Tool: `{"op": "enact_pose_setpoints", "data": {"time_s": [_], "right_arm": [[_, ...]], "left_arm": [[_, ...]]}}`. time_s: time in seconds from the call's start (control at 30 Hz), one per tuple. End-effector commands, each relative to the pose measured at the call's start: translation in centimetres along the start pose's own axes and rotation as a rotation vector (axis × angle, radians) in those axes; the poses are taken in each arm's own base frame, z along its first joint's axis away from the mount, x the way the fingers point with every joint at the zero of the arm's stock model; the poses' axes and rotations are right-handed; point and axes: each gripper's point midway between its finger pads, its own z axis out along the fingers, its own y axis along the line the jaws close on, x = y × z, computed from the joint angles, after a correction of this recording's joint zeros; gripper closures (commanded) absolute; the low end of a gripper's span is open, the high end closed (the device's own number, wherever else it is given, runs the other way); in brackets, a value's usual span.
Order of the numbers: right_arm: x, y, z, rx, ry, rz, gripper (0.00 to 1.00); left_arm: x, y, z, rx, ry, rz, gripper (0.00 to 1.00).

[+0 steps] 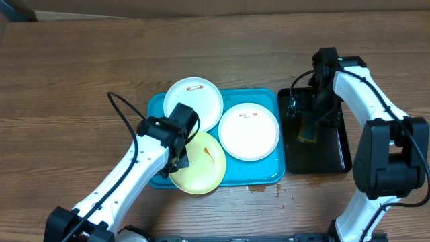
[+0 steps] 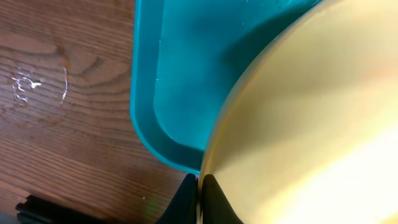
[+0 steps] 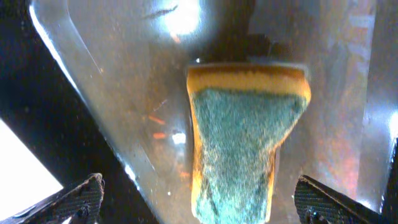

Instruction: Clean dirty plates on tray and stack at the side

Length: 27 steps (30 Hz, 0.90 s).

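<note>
Three plates lie on the turquoise tray (image 1: 265, 176): a white plate (image 1: 195, 101) with a brown smear at the back left, a white plate (image 1: 249, 132) on the right, and a pale yellow-green plate (image 1: 203, 168) at the front left. My left gripper (image 1: 180, 158) is shut on the yellow-green plate's rim (image 2: 200, 186), with the tray's corner (image 2: 146, 130) beside it. My right gripper (image 3: 199, 202) is open above a yellow-and-green sponge (image 3: 239, 143) lying in the wet black tray (image 1: 336, 156); its fingers straddle the sponge without touching it.
The narrow black tray (image 3: 112, 74) stands right of the turquoise tray and holds water. A small wet patch (image 2: 34, 84) lies on the wooden table left of the tray, and drops (image 1: 265, 189) lie at its front edge.
</note>
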Motion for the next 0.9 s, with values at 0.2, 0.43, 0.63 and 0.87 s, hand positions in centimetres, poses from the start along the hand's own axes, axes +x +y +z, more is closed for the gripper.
{"op": "enact_pose_setpoints", "data": {"time_s": [0.2,0.43,0.63,0.87], "right_arm": [[0.6,-0.9,2.3,0.008,-0.026,-0.001,0.02],[-0.1,-0.7,2.3,0.000,-0.054,-0.004,0.43],[-0.1,-0.7,2.3,0.000,-0.052,-0.004,0.43],[-0.1,-0.7,2.3,0.000,-0.053,-0.004,0.43]], "left_arm": [[0.6,0.1,1.0,-0.002,0.002,0.014,0.48],[1.2,0.4,1.6,-0.014,0.017,-0.009,0.44],[2.0,0.3,3.8,-0.005,0.022,-0.036,0.43],[4.0,-1.0,4.6,0.077,0.109,-0.036,0.46]]}}
